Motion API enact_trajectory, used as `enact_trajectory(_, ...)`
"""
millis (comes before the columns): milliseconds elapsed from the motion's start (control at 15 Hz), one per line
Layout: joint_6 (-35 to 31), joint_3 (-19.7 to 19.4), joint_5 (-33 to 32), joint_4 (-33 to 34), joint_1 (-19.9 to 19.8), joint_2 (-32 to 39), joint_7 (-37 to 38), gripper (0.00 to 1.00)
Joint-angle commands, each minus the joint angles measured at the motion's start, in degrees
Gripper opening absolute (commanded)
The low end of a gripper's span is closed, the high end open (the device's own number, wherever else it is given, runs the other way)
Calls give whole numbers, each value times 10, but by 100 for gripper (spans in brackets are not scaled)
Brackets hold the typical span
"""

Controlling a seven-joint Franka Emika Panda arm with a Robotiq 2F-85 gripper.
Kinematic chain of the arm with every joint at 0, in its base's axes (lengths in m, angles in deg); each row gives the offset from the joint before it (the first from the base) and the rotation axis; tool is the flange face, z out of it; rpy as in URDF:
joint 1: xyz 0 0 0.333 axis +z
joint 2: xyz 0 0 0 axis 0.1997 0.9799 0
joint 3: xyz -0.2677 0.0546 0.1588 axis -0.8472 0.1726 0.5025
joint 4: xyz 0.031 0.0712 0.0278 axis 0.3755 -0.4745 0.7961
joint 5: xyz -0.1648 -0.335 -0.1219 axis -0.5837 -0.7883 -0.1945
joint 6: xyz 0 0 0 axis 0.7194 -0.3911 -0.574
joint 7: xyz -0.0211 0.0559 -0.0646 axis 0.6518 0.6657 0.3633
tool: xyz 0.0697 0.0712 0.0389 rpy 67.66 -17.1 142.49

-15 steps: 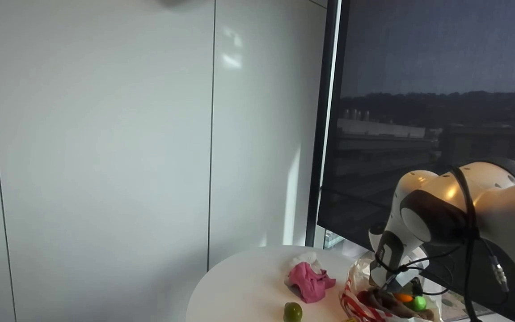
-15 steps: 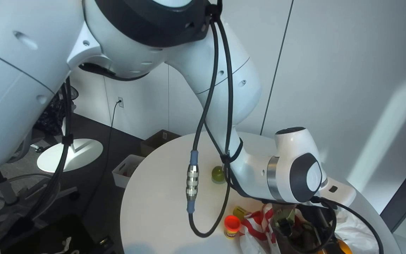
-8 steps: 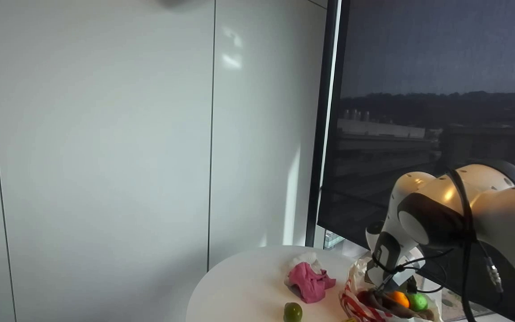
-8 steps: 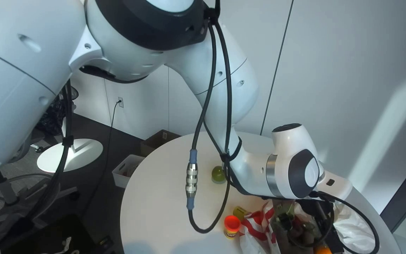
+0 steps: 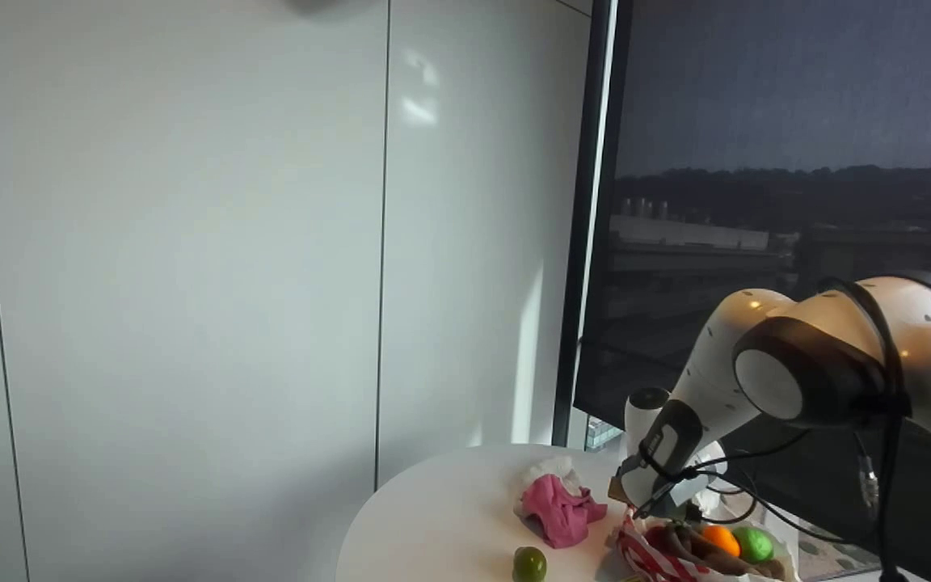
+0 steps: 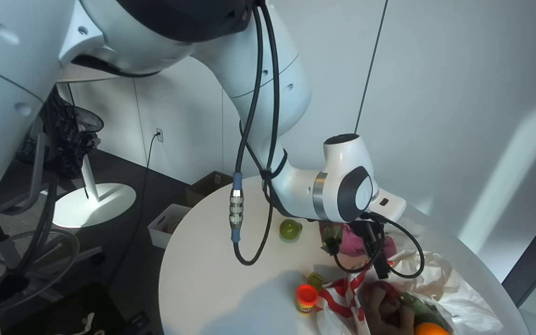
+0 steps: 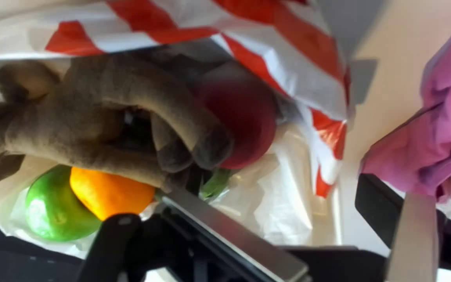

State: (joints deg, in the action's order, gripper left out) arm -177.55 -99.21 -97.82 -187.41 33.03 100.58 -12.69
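Observation:
My gripper (image 7: 272,192) is open, its jaws wide apart with nothing held between them. It hangs over the edge of a red-and-white striped bag (image 7: 249,31), as an exterior view also shows the gripper (image 6: 363,249) above the bag's rim. In the bag lie a brown, finger-shaped bunch (image 7: 92,102), a red round fruit (image 7: 249,129), an orange (image 7: 110,192) and a green fruit (image 7: 55,207). One finger overlaps the bag's contents in the wrist view. The other stands in front of a pink cloth (image 7: 437,145); whether they touch I cannot tell.
On the round white table (image 6: 221,270) sit a green fruit (image 6: 290,229), a small tub with a red lid (image 6: 305,298) and a yellow tub (image 6: 316,280). White crumpled material (image 5: 554,467) lies behind the pink cloth. A wall and a window stand close behind.
The arm has risen and swung left in both exterior views, away from over the bag's middle and towards the pink cloth. The orange in the bag is now in fuller view.

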Motion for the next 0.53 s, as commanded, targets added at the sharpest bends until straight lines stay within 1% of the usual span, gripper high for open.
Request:
enact_trajectory(0, 25, 94, 21, -46, -30, -83, -52, 100)
enact_trajectory(133, 27, 140, 26, -54, -46, -97, -76, 100)
enact_trajectory(200, 27, 157, 26, -53, -50, -96, -87, 100)
enact_trajectory(400, 26, 221, 44, -34, -77, -77, -133, 100)
enact_trajectory(467, 28, 236, 53, -27, -83, -68, -144, 100)
